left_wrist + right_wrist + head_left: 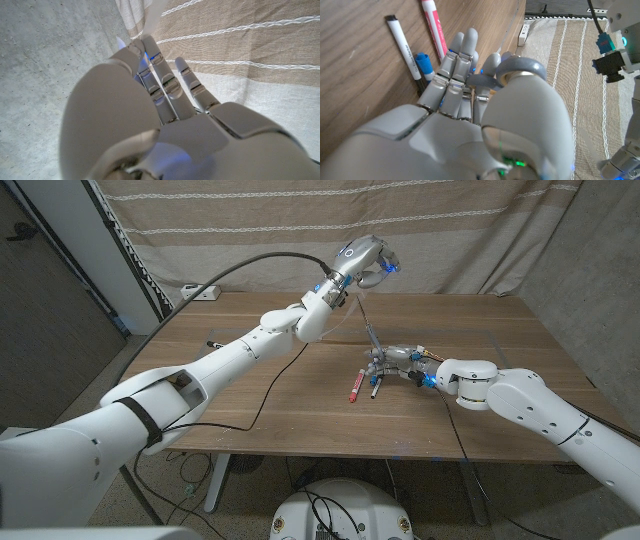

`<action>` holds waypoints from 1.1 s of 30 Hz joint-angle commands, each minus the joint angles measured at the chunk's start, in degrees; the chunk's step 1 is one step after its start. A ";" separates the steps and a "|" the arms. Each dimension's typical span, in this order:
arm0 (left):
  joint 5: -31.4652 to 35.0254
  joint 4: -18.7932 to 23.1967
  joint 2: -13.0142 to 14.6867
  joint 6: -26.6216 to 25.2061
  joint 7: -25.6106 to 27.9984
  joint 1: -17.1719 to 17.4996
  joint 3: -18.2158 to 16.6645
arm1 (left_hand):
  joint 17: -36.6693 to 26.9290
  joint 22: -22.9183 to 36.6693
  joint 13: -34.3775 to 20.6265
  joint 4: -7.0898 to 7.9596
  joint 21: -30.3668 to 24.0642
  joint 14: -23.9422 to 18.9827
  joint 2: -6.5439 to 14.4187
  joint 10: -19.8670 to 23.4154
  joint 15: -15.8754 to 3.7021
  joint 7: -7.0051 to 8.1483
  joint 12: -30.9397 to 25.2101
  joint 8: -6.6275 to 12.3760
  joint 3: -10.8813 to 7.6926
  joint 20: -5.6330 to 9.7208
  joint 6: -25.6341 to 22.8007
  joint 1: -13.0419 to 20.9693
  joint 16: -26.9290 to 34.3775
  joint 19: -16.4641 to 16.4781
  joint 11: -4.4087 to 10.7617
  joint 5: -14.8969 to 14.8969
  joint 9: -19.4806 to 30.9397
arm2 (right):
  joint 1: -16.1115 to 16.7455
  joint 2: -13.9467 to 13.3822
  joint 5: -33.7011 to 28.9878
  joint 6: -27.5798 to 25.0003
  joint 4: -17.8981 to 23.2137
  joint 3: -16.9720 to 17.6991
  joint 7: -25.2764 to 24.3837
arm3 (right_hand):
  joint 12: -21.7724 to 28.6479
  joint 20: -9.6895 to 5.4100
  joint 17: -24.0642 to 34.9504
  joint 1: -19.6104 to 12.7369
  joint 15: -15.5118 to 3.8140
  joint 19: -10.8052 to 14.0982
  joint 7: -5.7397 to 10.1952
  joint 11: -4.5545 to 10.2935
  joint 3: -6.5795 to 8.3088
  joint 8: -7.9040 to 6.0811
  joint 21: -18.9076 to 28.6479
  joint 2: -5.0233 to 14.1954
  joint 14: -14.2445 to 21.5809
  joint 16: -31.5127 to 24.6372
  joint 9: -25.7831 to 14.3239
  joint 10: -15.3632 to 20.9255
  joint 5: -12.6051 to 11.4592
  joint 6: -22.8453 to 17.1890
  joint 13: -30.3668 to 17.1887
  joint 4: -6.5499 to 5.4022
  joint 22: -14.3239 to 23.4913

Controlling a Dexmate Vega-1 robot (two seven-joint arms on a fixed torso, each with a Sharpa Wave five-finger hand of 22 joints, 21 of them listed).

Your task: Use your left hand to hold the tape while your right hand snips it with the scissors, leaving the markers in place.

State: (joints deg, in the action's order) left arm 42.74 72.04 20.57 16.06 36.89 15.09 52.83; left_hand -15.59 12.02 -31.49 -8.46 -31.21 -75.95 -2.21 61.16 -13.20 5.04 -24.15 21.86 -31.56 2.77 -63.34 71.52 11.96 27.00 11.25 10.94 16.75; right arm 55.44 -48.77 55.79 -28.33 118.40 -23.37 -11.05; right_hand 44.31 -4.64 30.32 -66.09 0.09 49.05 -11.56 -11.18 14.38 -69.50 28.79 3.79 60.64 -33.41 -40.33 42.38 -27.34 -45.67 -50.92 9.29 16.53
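My left hand [362, 260] is raised high over the table's far middle and pinches the upper end of a thin strip of tape [370, 325]. The tape runs down toward my left forearm. In the left wrist view my fingertips [142, 42] pinch the pale tape [156, 10]. My right hand [400, 365] is low beside the markers, curled around the scissors [375, 363], whose blades point at the tape's upper part. The right wrist view shows my right hand [465, 85] over a red marker [432, 27], a white one [402, 47] and a blue-capped one [423, 62].
A lone black marker [213, 342] lies at the table's left. A power strip [200, 292] sits at the back left corner. A striped curtain [450, 230] hangs behind the table [300, 410]. A cable runs across the table's middle.
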 commanded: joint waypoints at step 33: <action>-5.99 -1.78 -0.36 3.51 4.99 0.35 -4.63 | -2.84 0.00 -0.24 0.03 -0.70 -0.89 0.55 0.23 -0.57 0.20 -0.08 0.40 0.11 7.58 0.25 -0.02 0.09 -0.32 0.19 0.42 -0.05 | -0.81 -0.03 1.16 -1.73 0.20 -0.69 -0.09 | 5.30 -0.88 6.30 -5.42 -13.20 -1.70 0.04 13.97 6.98 -5.29 5.71 5.15 9.79 -1.82 -1.93 16.02 -5.20 -2.09 -3.30 -0.54 3.01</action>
State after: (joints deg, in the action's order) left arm 36.22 70.06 20.06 18.22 39.20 15.55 48.75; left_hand -16.44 12.02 -31.44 -8.46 -31.66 -75.95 -2.21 61.13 -13.20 5.04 -24.06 21.86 -31.56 2.77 -63.35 71.52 11.80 27.00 11.24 10.94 16.75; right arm 55.42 -48.88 56.56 -29.09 119.01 -23.53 -11.62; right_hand 44.64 -4.62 36.26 -66.30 -0.75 48.56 -11.47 -11.36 14.40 -69.50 33.94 3.58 60.78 -35.28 -42.09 43.24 -32.22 -47.19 -53.72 9.28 19.30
